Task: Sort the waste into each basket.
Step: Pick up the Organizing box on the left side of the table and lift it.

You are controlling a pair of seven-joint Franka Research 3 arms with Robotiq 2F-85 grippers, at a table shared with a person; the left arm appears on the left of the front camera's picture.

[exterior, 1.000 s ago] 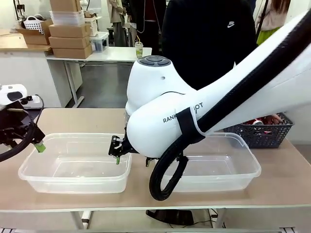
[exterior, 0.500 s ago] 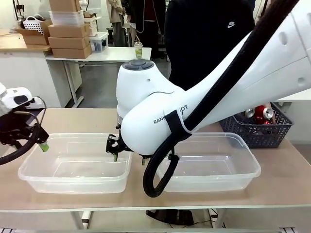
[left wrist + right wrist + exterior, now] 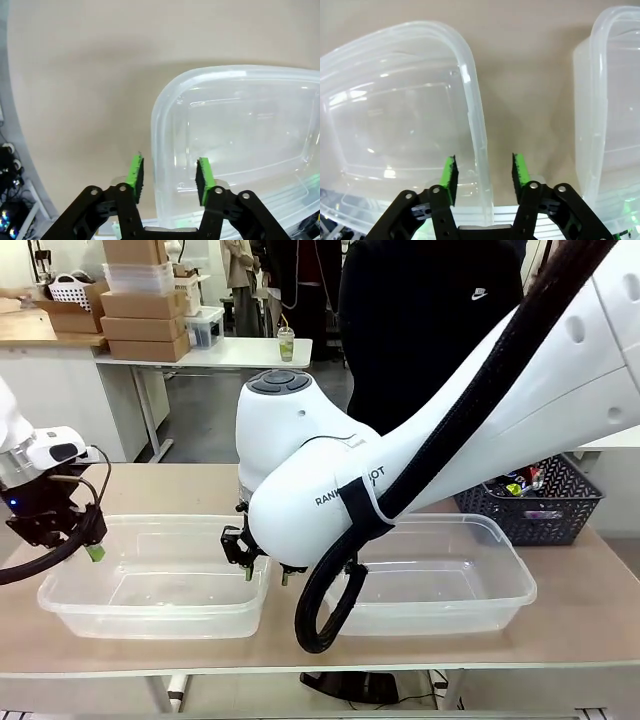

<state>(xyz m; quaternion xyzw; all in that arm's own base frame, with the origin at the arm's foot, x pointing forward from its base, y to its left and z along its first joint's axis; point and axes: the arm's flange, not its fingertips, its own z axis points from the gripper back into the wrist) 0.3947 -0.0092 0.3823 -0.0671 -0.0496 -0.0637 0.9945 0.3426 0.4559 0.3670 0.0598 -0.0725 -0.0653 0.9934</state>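
Tub point(image 3: 156, 125) rim sits between both spread jaw pairs, left gripper point(image 3: 170, 162) and right gripper point(image 3: 484, 160); wall likely light, flexible, slick: pinch under rolled rim.

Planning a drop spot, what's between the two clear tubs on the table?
A bare strip of table separates the left tub and right tub; the right wrist view shows it.

Lab-like workroom: stacked cardboard boxes point(image 3: 143, 315), white worktable point(image 3: 215, 352) behind.
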